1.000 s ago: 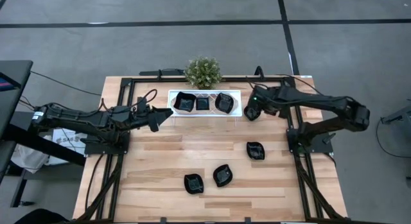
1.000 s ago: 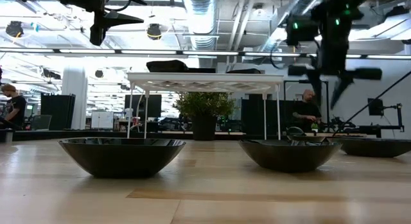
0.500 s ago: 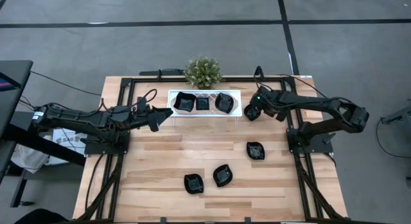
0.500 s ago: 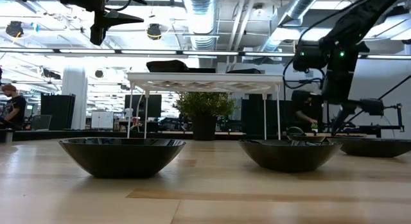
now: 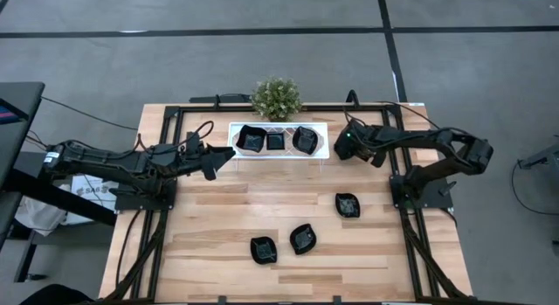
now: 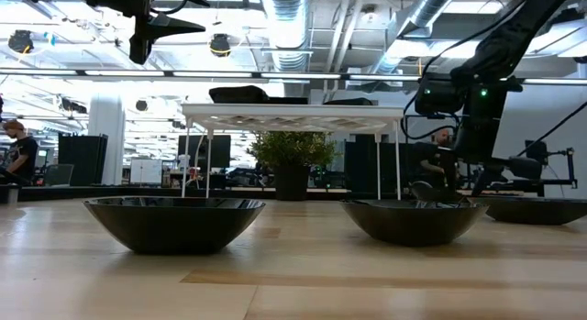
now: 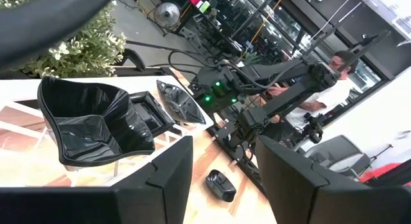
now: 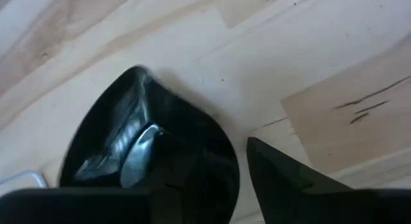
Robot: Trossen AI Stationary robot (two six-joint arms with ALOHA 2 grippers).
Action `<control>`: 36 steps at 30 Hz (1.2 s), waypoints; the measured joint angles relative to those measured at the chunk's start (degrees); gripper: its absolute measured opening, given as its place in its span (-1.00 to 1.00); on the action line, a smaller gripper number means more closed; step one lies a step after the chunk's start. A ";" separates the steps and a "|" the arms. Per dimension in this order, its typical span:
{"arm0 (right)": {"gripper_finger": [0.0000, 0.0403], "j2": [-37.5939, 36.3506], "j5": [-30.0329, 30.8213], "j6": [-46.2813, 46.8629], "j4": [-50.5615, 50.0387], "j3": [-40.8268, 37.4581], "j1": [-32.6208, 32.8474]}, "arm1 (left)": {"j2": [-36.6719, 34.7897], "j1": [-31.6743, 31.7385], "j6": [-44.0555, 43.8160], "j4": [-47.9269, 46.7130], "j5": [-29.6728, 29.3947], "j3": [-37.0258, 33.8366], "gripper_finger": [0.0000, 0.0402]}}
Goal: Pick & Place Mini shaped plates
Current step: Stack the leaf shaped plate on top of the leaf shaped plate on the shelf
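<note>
Count: seven mini shaped plates (image 5: 348, 204) seen in all, black and glossy; one white lattice tray (image 5: 322, 153); one potted plant (image 5: 277, 98). Three plates sit side by side in the tray. Three more lie on the bare wood of the table (image 5: 218, 218), well apart from both sets of jaws. The seventh plate (image 8: 148, 153) lies on the wood directly under the right gripper (image 5: 345, 149), which hangs just beside the tray's end. Right jaws partly spread: one finger (image 8: 282, 179) stands just outside the plate's rim with a thin strip of wood showing between; the other finger blends into the dark dish, so contact on that side cannot be told. No firm pinch is seen. The left gripper (image 5: 212, 162) hovers off the tray's other end, jaws partly spread and holding nothing. The tray's three plates lie straight ahead of the left jaws, with the plant beyond them to one side.
</note>
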 joint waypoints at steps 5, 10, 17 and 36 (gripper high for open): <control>-0.48 -0.82 0.09 0.01 -0.13 -0.20 0.00 | -0.01 0.00 0.02 0.00 0.00 0.00 -0.14; -0.63 -0.89 0.07 -0.73 0.06 -0.23 0.00 | -0.02 0.00 0.02 0.00 0.00 0.00 -0.14; -0.85 -1.03 0.09 -1.42 0.33 -0.10 0.00 | 0.00 0.00 0.02 0.00 -0.30 0.00 -0.14; -0.99 -19.39 7.06 -3.05 -2.73 -0.15 0.56 | 0.00 0.00 0.02 0.02 -0.46 -0.04 -0.14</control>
